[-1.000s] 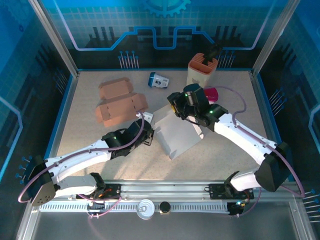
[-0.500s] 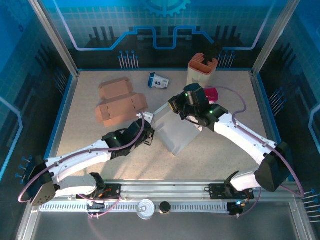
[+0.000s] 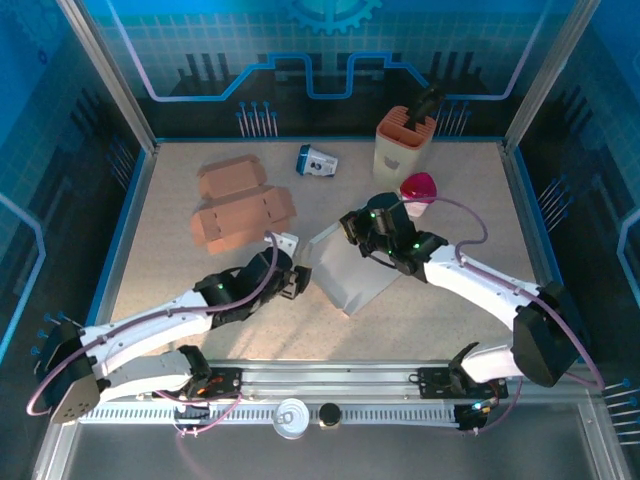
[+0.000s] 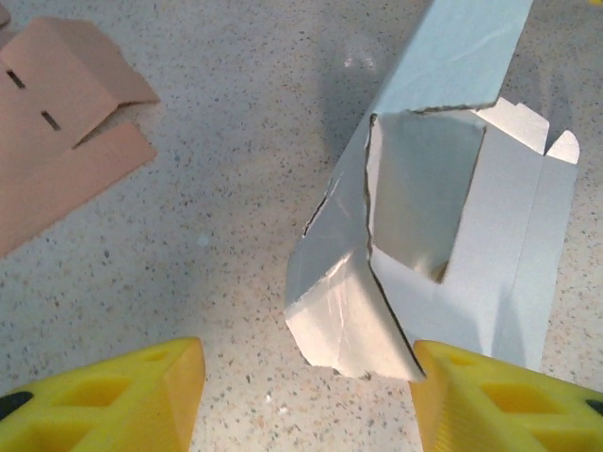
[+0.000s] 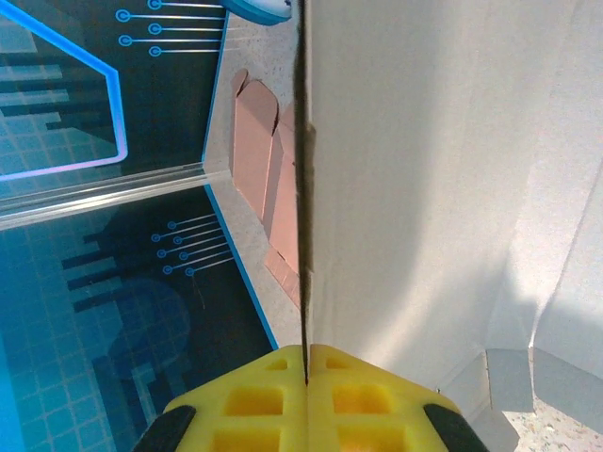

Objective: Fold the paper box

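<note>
Tilted box [image 3: 352, 272] just right of carton [image 3: 238, 212]
The right pincer [image 5: 306, 363] is clamped on its upper edge; left pincer [image 4: 306, 367] apart around its low flap [image 4: 344, 330]. A hard tug could tear the ragged crease.

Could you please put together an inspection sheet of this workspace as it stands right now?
Surface: speckled beige tabletop, no spills seen.
Job's things: white paper box, partly folded, one panel raised, end flaps open.
Clutter: flat brown cardboard blanks at left; small blue-and-white box, beige holder with a dark tool and pink object at the back; tin can on the front rail.
Grippers: left gripper open at the box's ragged corner; right gripper shut on the raised panel's edge.
Cables: purple cables loop along both arms.
Surroundings: blue printed walls, metal frame posts.
</note>
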